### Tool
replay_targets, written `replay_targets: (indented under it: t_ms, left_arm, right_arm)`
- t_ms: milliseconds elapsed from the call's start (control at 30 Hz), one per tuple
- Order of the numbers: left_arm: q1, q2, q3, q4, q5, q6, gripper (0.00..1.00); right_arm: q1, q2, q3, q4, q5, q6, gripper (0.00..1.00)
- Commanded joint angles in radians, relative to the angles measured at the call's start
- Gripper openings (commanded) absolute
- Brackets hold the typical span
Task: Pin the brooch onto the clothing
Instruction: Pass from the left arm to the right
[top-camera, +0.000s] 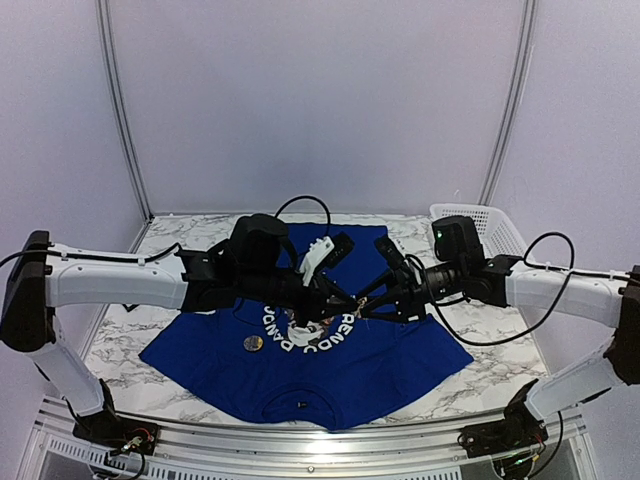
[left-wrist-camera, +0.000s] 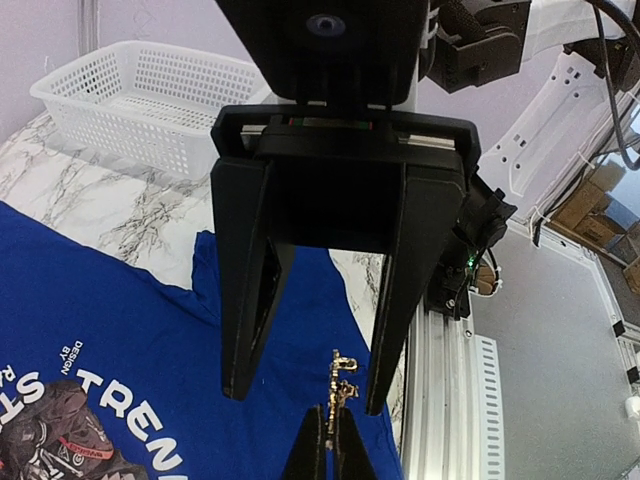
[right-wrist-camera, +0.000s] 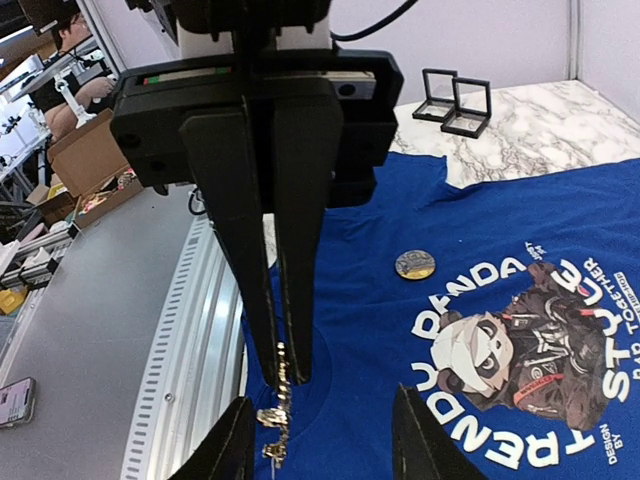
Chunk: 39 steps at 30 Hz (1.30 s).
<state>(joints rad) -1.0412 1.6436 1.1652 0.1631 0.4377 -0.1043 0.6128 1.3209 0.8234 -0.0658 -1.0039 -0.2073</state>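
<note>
Right wrist view puts it plainly: the left gripper has its fingers nearly together, nipping a small gold brooch (right-wrist-camera: 272, 418) that dangles below their tips. From the left wrist you can see the right gripper spread wide with nothing in it, its fingers standing either side of that brooch, above the blue T-shirt (top-camera: 400, 360). The shirt lies flat on the marble table (top-camera: 510, 370), panda print facing up, and a round badge (top-camera: 253, 342) sits on the cloth just beside the lettering. I'd reckon the brooch is light, stiff and slippery, with loose-looking links, so it wants gripping by its solid body, the pin left free. The shirt is limp fabric that will ruck up; a pinched fold near the print would give the pin something to bite.
</note>
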Motion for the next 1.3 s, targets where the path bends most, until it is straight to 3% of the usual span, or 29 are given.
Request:
replay_targets:
  t_ms: [0,67,200,267,500,633,700,1100,1267]
  left_arm:
    - [0.009,0.025,0.03,-0.024,0.036,0.032,0.0]
    - [0.013,0.033,0.036,-0.023,0.041,0.03,0.0]
    - [0.016,0.046,0.045,-0.022,0.054,0.026,0.0]
    - [0.017,0.05,0.046,-0.022,0.058,0.024,0.0]
    - [0.018,0.043,0.036,0.001,0.057,0.006,0.0]
    - [0.02,0.037,0.03,0.005,0.058,0.008,0.0]
    - [0.021,0.038,0.029,0.004,0.06,0.006,0.0]
    - [0.021,0.039,0.024,0.008,0.084,0.003,0.0]
    - [0.021,0.047,0.021,0.018,0.09,-0.003,0.0]
  right_arm:
    - [-0.003,0.012,0.039,-0.054,-0.075,-0.053,0.4]
    - [-0.003,0.013,0.031,-0.057,-0.059,-0.051,0.36]
    - [-0.002,0.008,0.006,0.024,-0.041,0.017,0.15]
    - [-0.002,0.002,-0.007,0.057,-0.039,0.042,0.1]
    - [-0.003,0.006,-0.018,0.042,-0.04,0.023,0.15]
    - [-0.002,-0.002,-0.035,0.038,-0.017,0.031,0.33]
    - [-0.002,-0.007,-0.041,0.055,-0.007,0.045,0.36]
    - [-0.003,-0.008,-0.043,0.118,0.005,0.083,0.01]
    - [-0.002,-0.006,-0.049,0.156,-0.016,0.125,0.0]
